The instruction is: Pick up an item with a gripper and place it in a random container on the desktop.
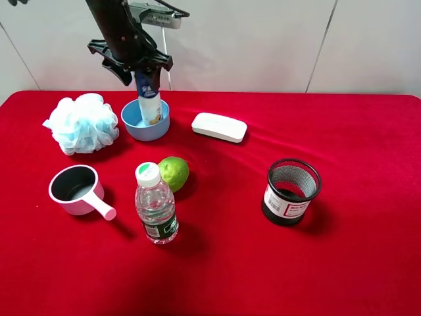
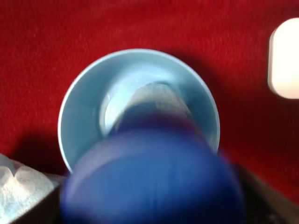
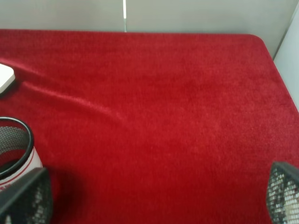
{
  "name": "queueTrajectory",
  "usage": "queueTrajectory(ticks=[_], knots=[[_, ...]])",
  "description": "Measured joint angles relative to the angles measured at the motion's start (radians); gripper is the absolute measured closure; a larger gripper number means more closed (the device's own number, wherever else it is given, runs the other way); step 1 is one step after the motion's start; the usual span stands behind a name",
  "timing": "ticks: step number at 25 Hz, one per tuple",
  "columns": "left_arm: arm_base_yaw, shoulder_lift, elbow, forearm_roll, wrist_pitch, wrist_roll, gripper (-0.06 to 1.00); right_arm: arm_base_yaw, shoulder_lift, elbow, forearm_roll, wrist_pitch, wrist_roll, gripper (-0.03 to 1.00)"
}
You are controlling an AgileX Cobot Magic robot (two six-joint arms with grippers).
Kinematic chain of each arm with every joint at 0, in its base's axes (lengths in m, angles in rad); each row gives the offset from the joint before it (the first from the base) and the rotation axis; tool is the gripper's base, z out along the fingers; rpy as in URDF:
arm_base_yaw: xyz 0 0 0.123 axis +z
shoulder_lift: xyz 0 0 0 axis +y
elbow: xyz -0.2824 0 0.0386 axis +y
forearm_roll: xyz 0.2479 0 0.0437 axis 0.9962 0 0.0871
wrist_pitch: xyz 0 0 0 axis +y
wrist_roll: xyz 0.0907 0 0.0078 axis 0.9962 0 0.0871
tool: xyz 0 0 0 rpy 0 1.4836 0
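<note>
The white bottle [image 1: 151, 106] with a dark blue cap stands upright with its base inside the light blue bowl [image 1: 133, 124], at the back left of the red desktop [image 1: 342, 263]. My left gripper [image 1: 146, 68] comes down from above and is shut on the bottle's cap. In the left wrist view the blurred blue cap [image 2: 154, 182] fills the foreground over the bowl [image 2: 74, 102], and the white bottle body [image 2: 156, 95] reaches down into it. My right gripper [image 3: 154, 196] is open and empty, high over bare red cloth; it is out of the exterior view.
A pale blue bath puff [image 1: 82, 123] lies left of the bowl and a white case [image 1: 219, 126] right of it. A lime [image 1: 176, 171], a clear water bottle [image 1: 156, 204] and a pink-handled scoop cup [image 1: 75, 189] are in front. A black mesh cup [image 1: 291, 191] stands at the right.
</note>
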Motion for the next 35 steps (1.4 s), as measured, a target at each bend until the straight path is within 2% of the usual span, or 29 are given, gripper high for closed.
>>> queueTrajectory(ticks=[5,19,24,35], knots=[[0.0,0.0,0.0,0.0,0.0,0.001,0.17,0.0,0.0,0.0,0.0,0.0,0.0,0.28],[0.0,-0.005,0.0,0.0,0.019,0.011,0.14,0.0,0.0,0.0,0.0,0.0,0.0,0.28],[0.0,-0.037,0.0,0.0,0.032,0.032,0.06,0.0,0.0,0.0,0.0,0.0,0.0,0.28],[0.0,-0.134,-0.008,0.0,0.158,0.032,-0.04,0.0,0.0,0.0,0.0,0.0,0.0,0.28]])
